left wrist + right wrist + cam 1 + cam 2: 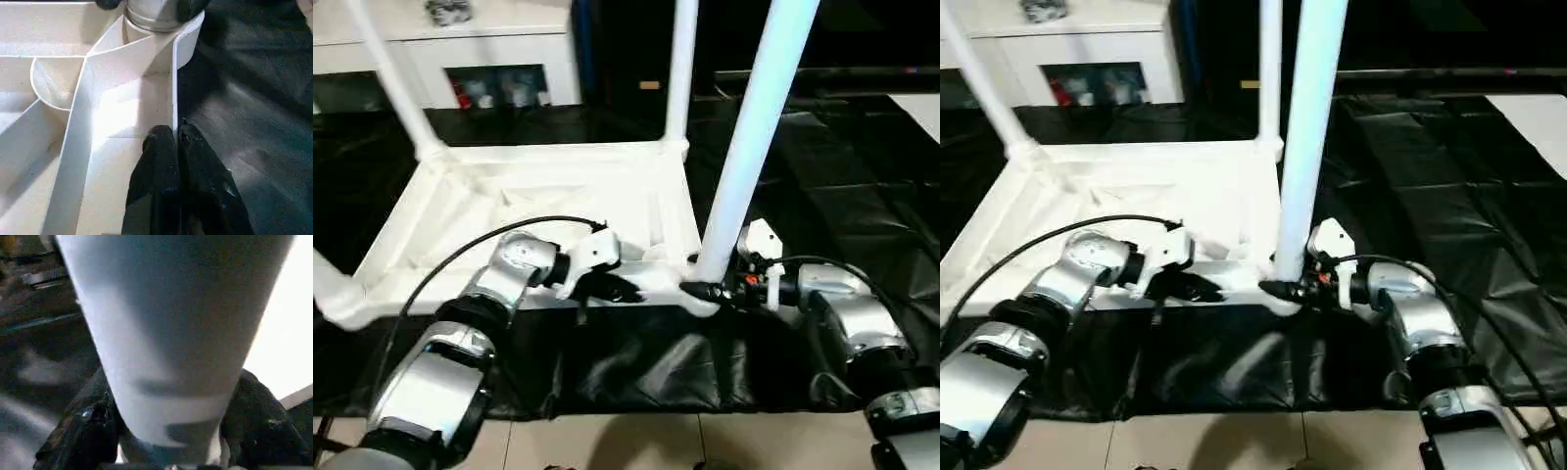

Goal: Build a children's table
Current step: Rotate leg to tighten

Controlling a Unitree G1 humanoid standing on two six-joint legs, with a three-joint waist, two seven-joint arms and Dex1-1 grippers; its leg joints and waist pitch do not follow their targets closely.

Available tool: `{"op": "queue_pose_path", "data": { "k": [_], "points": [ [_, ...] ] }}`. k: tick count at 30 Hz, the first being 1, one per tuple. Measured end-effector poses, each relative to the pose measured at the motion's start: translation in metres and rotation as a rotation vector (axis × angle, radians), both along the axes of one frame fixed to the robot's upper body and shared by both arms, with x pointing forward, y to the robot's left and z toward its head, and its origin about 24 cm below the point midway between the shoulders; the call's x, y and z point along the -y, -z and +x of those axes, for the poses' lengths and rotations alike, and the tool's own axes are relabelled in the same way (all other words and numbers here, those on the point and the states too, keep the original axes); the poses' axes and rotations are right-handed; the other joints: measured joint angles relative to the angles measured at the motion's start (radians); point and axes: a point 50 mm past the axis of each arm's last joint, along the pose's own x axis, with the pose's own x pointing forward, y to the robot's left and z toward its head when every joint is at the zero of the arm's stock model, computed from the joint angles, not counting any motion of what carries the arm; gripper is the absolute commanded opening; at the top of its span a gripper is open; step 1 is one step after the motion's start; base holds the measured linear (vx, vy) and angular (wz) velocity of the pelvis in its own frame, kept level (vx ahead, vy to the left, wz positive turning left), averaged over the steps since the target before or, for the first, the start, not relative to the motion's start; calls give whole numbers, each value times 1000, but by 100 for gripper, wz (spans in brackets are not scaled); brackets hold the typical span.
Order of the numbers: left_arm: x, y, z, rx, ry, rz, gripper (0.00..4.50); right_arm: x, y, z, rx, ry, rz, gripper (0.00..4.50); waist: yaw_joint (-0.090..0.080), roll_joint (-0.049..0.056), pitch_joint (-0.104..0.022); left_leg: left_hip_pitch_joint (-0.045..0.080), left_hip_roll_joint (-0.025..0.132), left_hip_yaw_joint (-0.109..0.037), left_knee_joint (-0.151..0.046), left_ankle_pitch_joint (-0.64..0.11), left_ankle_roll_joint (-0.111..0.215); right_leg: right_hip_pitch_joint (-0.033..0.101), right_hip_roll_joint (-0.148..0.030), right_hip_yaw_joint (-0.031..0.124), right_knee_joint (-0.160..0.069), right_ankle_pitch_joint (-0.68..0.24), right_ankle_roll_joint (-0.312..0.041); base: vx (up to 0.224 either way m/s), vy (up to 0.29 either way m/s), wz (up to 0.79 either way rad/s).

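The tabletop [548, 196] lies upside down on the black sheet [842, 196], ribbed underside up, across the middle-left of the head view. At the upper left a leg [386, 78] slants up from the far-left corner socket, and at the left edge another leg [328, 279] leaves the near-left corner. A third leg [680, 69] stands in the far-right socket at upper centre.

Low and left of centre, the left gripper [612, 288] sits on the tabletop's near rim. Its wrist view shows the two black fingers [161, 161] pressed together with the thin rim wall caught between them, so it appears to pin the tabletop down.

Just right of centre, the fourth leg [754, 127] rises steeply from the near-right corner socket [700, 294], its long axis near upright and leaning a little toward the upper right. The right gripper [710, 290] reaches in level from the lower right and meets this leg at its foot; the right wrist view shows one finger on each side of the tube, so the jaws are closing around the leg.

The coming move seems to turn on this: the leg must be screwed into the socket directly below it, and the right arm is the nearer one to do it.
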Motion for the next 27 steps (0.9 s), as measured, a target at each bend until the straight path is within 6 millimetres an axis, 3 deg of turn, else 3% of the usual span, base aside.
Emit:
{"op": "queue_pose_path", "data": {
  "k": [6, 17, 20, 24, 27],
  "points": [
    [-4, 0, -2, -21, 28, 12, 0, -5, -2, -3, -7, -78, -23, 205, 10, -6, 4, 6, 3, 5, 1, 0, -9, 0, 8, 16, 3, 0, 1, 0, 0, 0],
    [-4, 2, -1, -44, -4, 12, 0, -7, 0, -3, -12, -46, -5, 199, 14, -7, 4, 9, 6, 5, 2, 0, -10, 0, 11, 18, 4, 0, 0, 0, 0, 0],
    [4, 3, 3, -29, -77, 4, 0, -9, 6, 1, 5, 98, 28, 199, 16, -7, 4, 14, 6, 5, 2, 0, -10, 3, 12, 20, 4, 0, 0, 0, 0, 0],
    [26, 5, 11, -7, -222, -7, 0, -14, 16, 14, 39, 446, 75, 198, -1, -11, 3, 18, 3, 5, 2, 2, -13, 4, 13, 25, 1, -5, 8, 0, 0, 0],
    [42, 8, 11, -19, -276, -33, 0, -14, 18, 21, 47, 602, 85, 198, -18, -14, 3, 19, 1, 5, 2, 2, -13, 4, 13, 28, -1, -6, 10, 0, 0, 0]
  ]
}}
